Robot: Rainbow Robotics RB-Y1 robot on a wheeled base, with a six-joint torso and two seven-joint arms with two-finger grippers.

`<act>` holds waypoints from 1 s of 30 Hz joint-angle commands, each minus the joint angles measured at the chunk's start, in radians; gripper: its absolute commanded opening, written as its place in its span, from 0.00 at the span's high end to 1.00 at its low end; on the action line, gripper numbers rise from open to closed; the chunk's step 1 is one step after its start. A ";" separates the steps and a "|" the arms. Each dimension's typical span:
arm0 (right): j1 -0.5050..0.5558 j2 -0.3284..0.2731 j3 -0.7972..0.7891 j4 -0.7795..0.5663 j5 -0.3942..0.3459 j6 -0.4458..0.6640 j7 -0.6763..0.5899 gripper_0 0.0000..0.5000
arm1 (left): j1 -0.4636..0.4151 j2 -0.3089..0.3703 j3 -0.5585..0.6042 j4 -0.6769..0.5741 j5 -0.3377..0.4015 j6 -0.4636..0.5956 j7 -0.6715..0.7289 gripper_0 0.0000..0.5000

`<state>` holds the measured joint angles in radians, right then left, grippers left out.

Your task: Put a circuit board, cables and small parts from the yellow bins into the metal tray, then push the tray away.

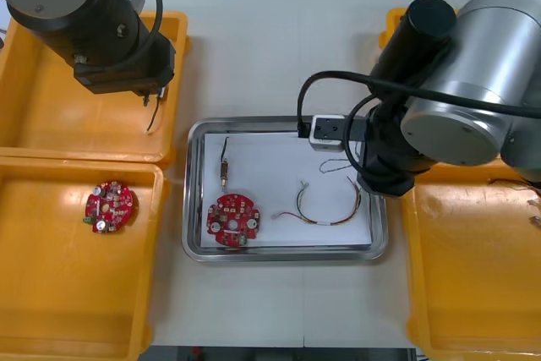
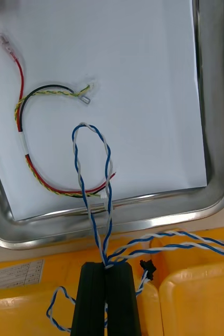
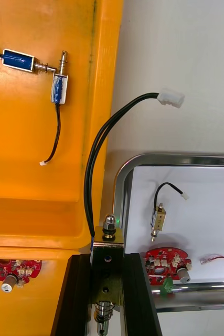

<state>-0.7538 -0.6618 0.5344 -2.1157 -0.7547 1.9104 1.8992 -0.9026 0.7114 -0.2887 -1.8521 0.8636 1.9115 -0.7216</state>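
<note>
My right gripper (image 2: 106, 265) is shut on a twisted blue and white cable (image 2: 92, 157), whose loop hangs over the right rim of the metal tray (image 2: 216, 194) and onto its white inside. A red and yellow cable (image 2: 25, 152) lies curled in the tray beside that loop. My left gripper (image 3: 107, 258) is shut on a small metal part (image 3: 108, 239) with a black cable (image 3: 98, 152) ending in a white plug, held above the edge of the far left yellow bin (image 1: 51, 116). In the tray (image 1: 196, 247) lie a round red circuit board (image 1: 234, 220) and another small metal part (image 1: 224, 168).
Two more small metal parts (image 3: 58, 88) with blue bodies rest in the far left bin. A second circuit board (image 1: 108, 206) lies in the near left bin (image 1: 51, 310). The right arm (image 1: 456, 99) hangs over the tray's right edge and the right bins (image 1: 473, 285).
</note>
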 commanded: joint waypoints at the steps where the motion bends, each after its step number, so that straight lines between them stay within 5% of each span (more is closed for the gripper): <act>1: -0.053 0.061 0.002 0.057 0.024 -0.042 0.058 1.00 | 0.007 0.017 0.023 -0.026 0.009 0.008 -0.009 1.00; 14: -0.075 0.105 0.118 0.187 0.121 -0.200 0.092 1.00 | 0.007 0.017 0.023 -0.022 -0.003 0.008 -0.013 1.00; 30: -0.075 0.107 0.153 0.344 0.103 -0.330 0.293 1.00 | 0.007 0.016 0.025 -0.019 0.000 0.008 -0.010 1.00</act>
<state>-0.7886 -0.5687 0.6782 -1.7916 -0.6419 1.6037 2.1665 -0.8992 0.7114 -0.2887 -1.8520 0.8635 1.9119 -0.7216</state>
